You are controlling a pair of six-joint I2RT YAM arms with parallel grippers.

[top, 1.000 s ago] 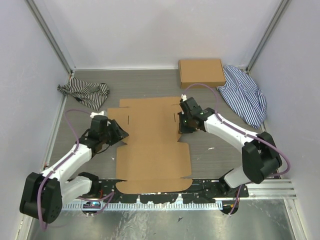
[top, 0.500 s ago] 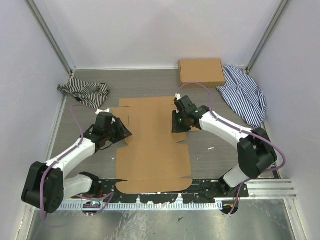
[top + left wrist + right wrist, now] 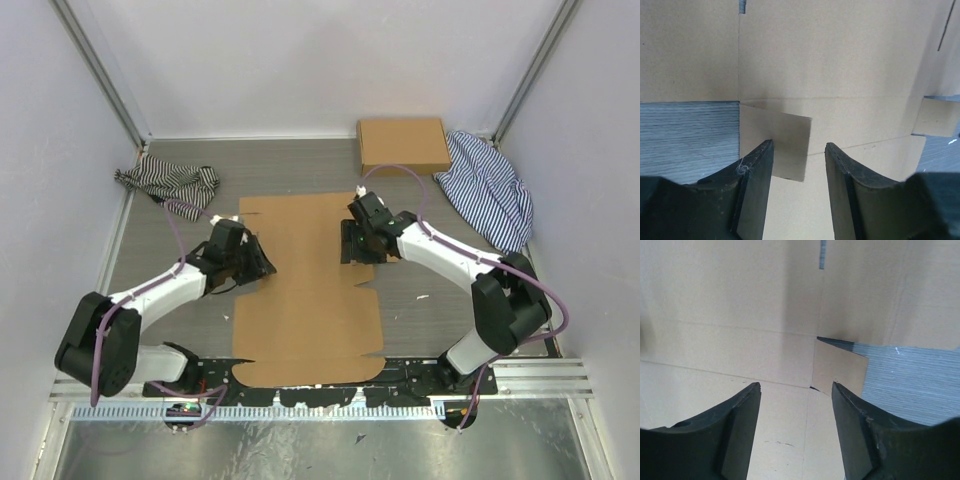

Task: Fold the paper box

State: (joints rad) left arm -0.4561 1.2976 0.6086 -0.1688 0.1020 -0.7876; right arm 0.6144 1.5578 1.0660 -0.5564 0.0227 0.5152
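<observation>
The left wrist had moved slightly inward over the sheet since a second earlier. The right pincer [image 3: 355, 243], shut then, now stood with its jaws parted and nothing between them. The left pincer [image 3: 252, 262] gaped empty as before.

Each pincer pointed down and inward at one side of the paper box [image 3: 305, 310], a die-cut sheet of plain brown cardboard. It lay mostly flat on the grey wood-grain table [image 3: 425, 290] between the two arms, its near edge by their bases. In the left wrist view a small brown cardboard tab [image 3: 775, 147] stood lifted off the table just ahead of the fingertips, and the right wrist view showed its mirror twin. The matched stance suggested, in my judgement, that the arms were set to raise opposite side walls together, so that the sheet would not slide.

From above, the pincers covered the tabs and side wings, so whether these stood upright or merely tilted could not be told. The wrist views cut off the sheet's outer edges. Whether any fingertip touched cardboard was unclear. Well apart, at the far edge, lay a neat rectangular brown cardboard box [image 3: 403, 145].
</observation>
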